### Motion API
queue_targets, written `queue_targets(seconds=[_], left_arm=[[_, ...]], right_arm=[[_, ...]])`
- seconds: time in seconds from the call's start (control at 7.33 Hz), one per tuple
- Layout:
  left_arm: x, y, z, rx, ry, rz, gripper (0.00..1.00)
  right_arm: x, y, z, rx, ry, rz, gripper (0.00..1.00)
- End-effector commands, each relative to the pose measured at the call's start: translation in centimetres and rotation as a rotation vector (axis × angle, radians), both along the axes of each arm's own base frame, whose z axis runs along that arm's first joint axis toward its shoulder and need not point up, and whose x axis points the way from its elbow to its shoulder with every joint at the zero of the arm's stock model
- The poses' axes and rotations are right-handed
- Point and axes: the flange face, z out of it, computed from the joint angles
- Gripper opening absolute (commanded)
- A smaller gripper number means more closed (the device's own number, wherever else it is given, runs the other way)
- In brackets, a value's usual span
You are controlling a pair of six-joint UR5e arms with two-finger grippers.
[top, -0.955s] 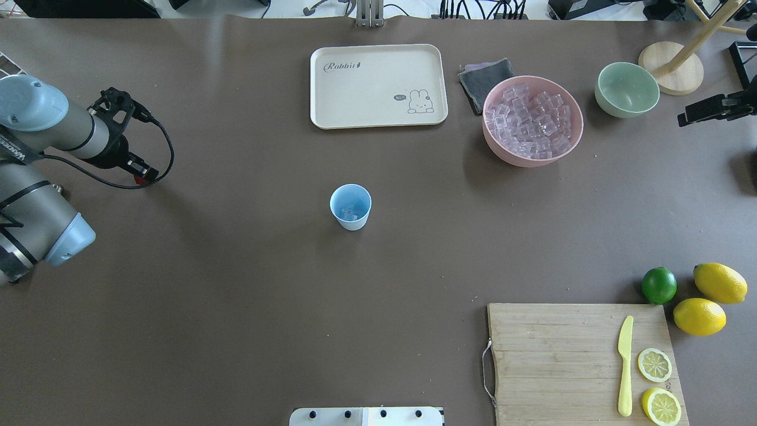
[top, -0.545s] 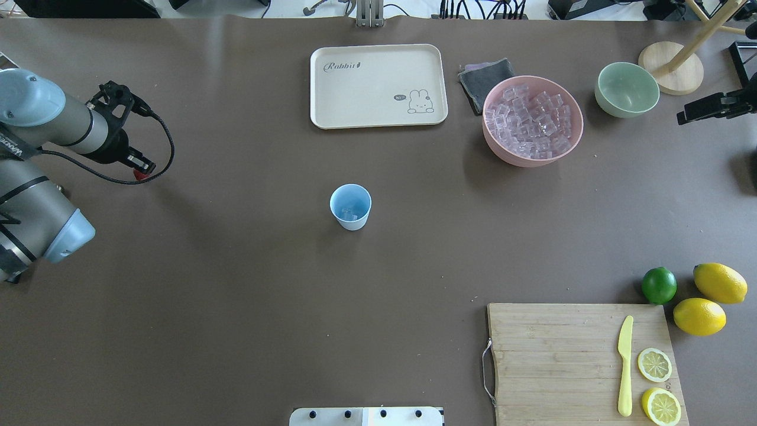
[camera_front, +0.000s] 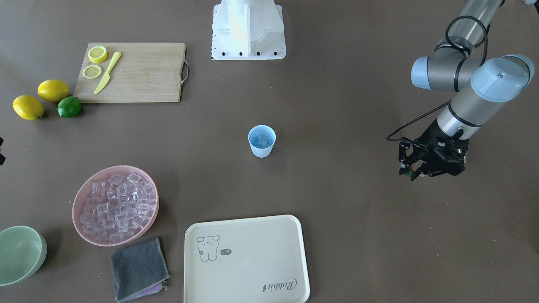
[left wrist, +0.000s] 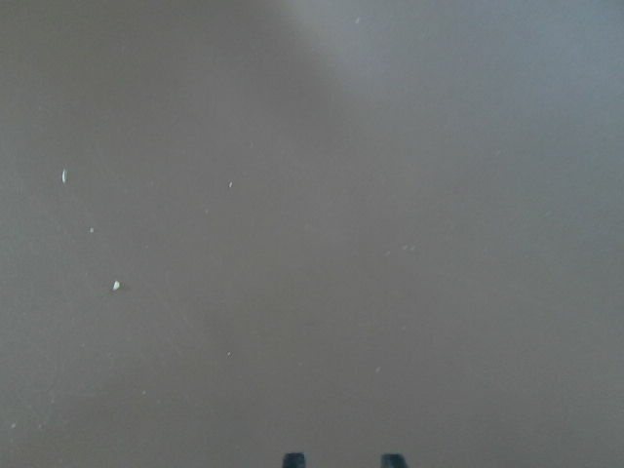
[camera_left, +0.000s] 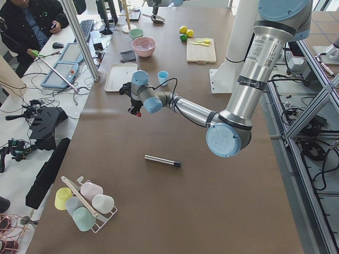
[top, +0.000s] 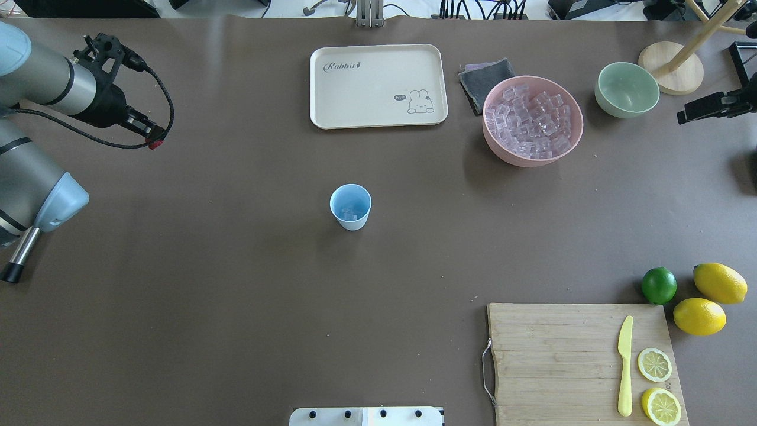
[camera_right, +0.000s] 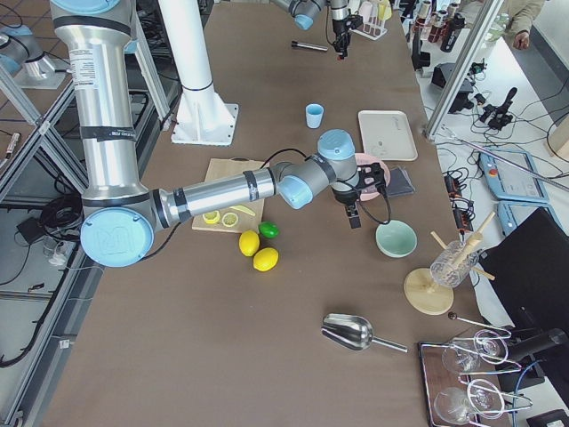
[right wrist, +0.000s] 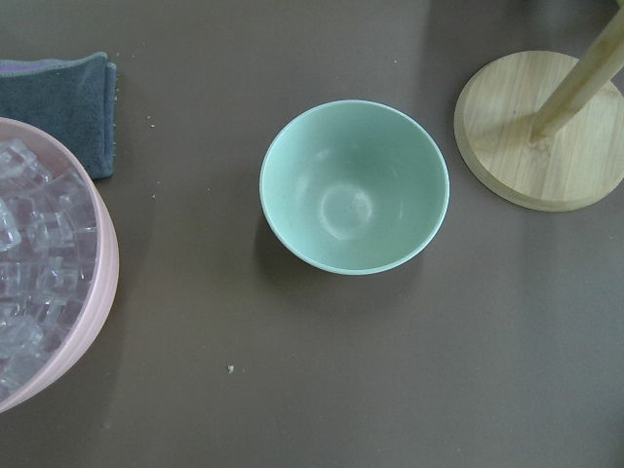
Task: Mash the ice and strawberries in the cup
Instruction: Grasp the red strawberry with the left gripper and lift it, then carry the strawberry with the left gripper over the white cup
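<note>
Strawberry [top: 157, 144], one tiny red piece, is clamped at the fingertips of the left gripper [top: 154, 141], which is held above bare table at the far left, well apart from the cup. Against the frame of half a second ago, this gripper and its berry are found shifted away from the robot, toward the table's far edge. A metal rod [top: 18, 258] at the left edge is now uncovered by the arm. Nothing else is seen moved.

The cup [top: 350, 207] is stood upright near the middle of the table, and a few cubes of ice [top: 349, 210] are seen at its bottom. Beyond it a cream tray [top: 355, 100] is laid flat, with a grey cloth [top: 486, 80] to its right. A pink bowl [top: 532, 160] beside the cloth is heaped with more ice, and a green bowl [top: 627, 90] is set near it on the right.

The right gripper [top: 682, 120] is held just right of the green bowl; its fingers are wide apart. On the cutting board [top: 550, 355], two lemon slices [top: 654, 364] and a yellow knife [top: 625, 367] are laid.
</note>
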Motion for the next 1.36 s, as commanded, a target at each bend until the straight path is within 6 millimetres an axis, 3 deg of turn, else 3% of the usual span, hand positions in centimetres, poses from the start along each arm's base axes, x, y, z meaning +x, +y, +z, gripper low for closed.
queue_targets(seconds=[0.0,0.55,0.68,1.09,1.23], left_arm=[[1.2,1.0,-8.7,-0.079,0.158,-0.079,0.00],[8.2,6.4,-17.8,-0.144,0.310,-0.038,0.00],[10.7,8.5,-19.8,-0.111,0.328,-0.031,0.00],[16.1,12.8,-20.3,-0.084,0.358,-0.061,0.00],[19.2,14.5,-20.2,-0.059,0.360,-0.088,0.00]], right_arm=[[0.1,0.0,0.2,-0.004,0.002,0.003,1.00],[0.2,0.3,0.6,-0.007,0.006,0.002,1.00],[0.5,0.5,0.6,-0.006,0.007,0.006,1.00],[0.5,0.4,0.5,-0.003,0.018,0.022,1.00],[0.5,0.6,-0.2,0.005,0.009,0.020,1.00]])
